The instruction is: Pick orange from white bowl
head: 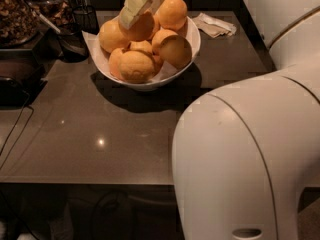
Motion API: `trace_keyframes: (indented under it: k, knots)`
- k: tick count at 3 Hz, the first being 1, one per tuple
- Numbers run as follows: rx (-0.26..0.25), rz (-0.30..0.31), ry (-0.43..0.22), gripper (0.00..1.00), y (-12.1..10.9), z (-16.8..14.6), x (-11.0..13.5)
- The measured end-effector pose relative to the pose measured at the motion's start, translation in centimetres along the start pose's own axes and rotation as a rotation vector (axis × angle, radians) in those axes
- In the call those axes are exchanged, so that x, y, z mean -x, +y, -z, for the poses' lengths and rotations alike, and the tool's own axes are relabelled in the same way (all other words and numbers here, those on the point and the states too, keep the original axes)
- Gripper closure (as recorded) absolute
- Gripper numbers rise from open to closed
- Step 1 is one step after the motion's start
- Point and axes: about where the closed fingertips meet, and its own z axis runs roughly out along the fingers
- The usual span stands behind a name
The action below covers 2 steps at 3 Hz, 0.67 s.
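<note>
The white bowl (186, 68) stands at the back middle of the dark table (100, 134) and holds a pile of several oranges. My gripper (142, 11) reaches down from the top edge over the pile's back left. Its pale finger (132, 8) lies against one orange (140, 29), which sits at the top of the pile. The gripper looks shut on this orange, and its other finger is mostly hidden behind the fruit. Another orange (172, 11) sits just to its right.
My white arm (250, 154) fills the lower right and right side. A crumpled napkin (215, 25) lies behind the bowl on the right. Dark jars of food (17, 14), a black cup (85, 18) and a scoop (67, 39) stand at the back left. A cable (15, 129) runs along the left.
</note>
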Motion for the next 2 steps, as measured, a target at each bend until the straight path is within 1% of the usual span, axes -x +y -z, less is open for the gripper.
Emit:
trace_keyframes:
  k: [2]
  knots:
    - [0.043, 0.051, -0.087, 1.00, 1.2, 2.2, 1.4]
